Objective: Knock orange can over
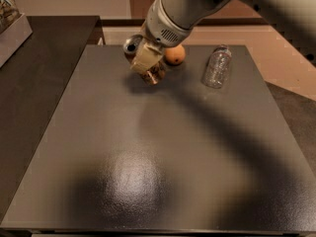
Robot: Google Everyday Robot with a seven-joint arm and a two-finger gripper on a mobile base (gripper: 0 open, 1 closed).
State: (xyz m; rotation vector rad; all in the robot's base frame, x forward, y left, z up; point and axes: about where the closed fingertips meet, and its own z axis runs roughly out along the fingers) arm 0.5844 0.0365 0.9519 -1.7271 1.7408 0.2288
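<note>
The orange can [156, 75] is at the back of the dark table [168, 152], left of centre. It leans over, its silver top [132, 45] pointing up and to the left and its brown body lower right. My gripper [146, 58] comes in from the upper right and holds the can's middle, hiding most of its side. The big white arm fills the top right of the camera view.
A round orange fruit [175, 55] lies just right of the can, close behind the gripper. A clear plastic bottle [217, 66] lies farther right. A dark counter [39, 73] adjoins the table's left edge, with a grey box [12, 31] on it.
</note>
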